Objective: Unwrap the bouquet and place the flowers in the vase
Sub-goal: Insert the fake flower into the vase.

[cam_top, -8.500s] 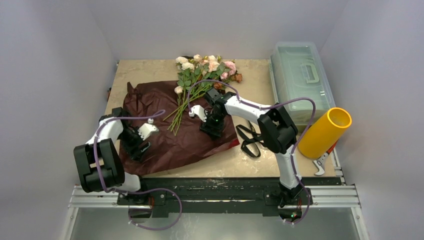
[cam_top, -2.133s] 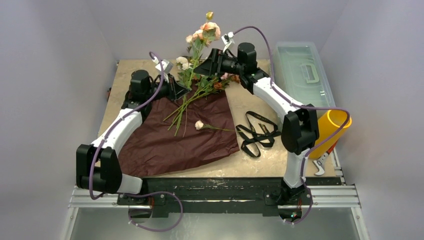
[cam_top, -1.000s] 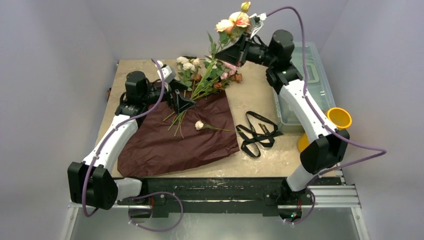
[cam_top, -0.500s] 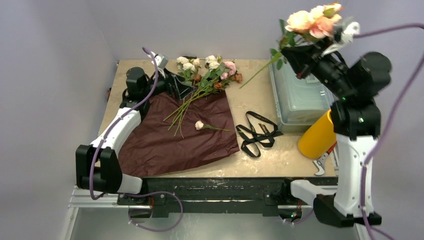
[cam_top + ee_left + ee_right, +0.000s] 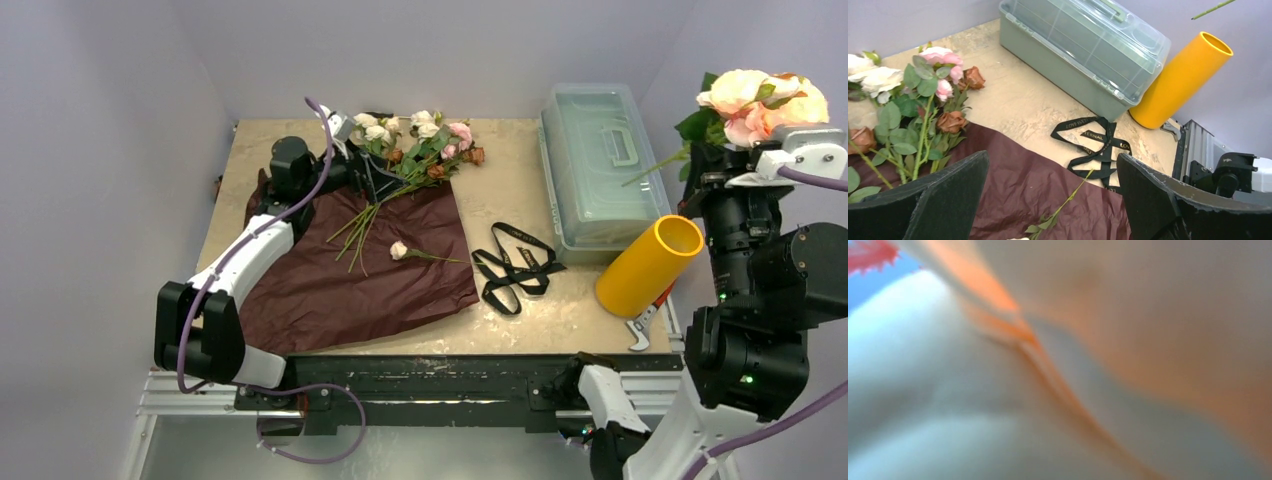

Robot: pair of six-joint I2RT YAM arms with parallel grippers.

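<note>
The bouquet is undone. Its maroon paper (image 5: 360,275) lies flat, and most of the flowers (image 5: 415,145) rest across its far edge, their stems on the sheet. One small loose rose (image 5: 399,249) lies mid-sheet. My left gripper (image 5: 374,180) hovers open over those stems with nothing between its fingers (image 5: 943,200). My right gripper (image 5: 722,172) is raised at the far right, shut on a stem of peach roses (image 5: 762,93) above the yellow vase (image 5: 648,266), which stands upright. Blurred petals fill the right wrist view.
A clear plastic box with a handle (image 5: 600,160) stands at the back right, beside the vase (image 5: 1180,80). A black ribbon (image 5: 512,266) lies between the paper and the vase. A white and red tool (image 5: 640,325) lies at the table's right front corner.
My right arm has swung from the back centre to the far right, carrying the peach roses high above the vase. My left gripper has opened wide beside the flower pile.
</note>
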